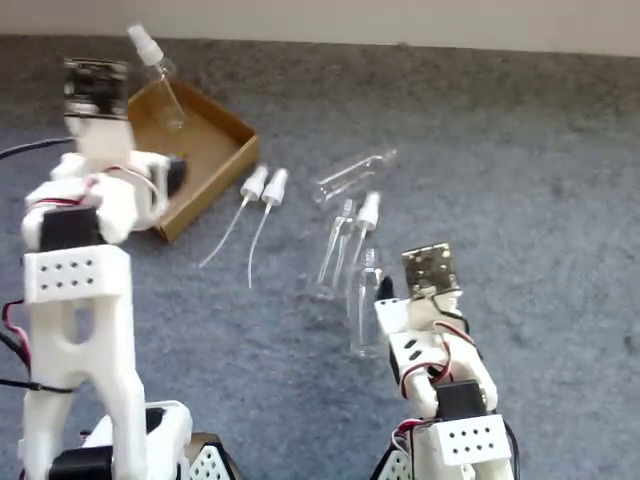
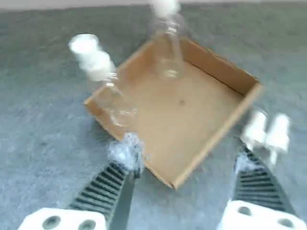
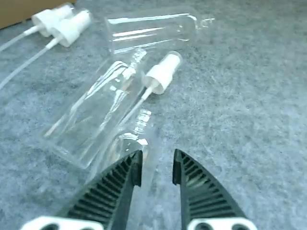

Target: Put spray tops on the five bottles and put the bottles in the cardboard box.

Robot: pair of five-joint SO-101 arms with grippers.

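Bottles (image 1: 345, 245) lie loose on the carpet (image 1: 500, 150) in the high view, two tops (image 1: 262, 186) beside the box (image 1: 210, 150); the left wrist view has the left gripper (image 2: 186, 160) spread wide above that box, which holds capped bottles (image 2: 168, 48); the right wrist view has the right gripper (image 3: 157, 167) narrowly parted, empty, just beside an uncapped bottle (image 3: 129, 143).

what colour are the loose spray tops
White. The spray tops show best in the right wrist view.

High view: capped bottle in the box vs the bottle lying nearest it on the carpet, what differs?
The capped bottle wears a spray top; the bare bottle has an open neck. The capped bottle stands in the cardboard box; the bare bottle lies on its side on the carpet. Both are clear.
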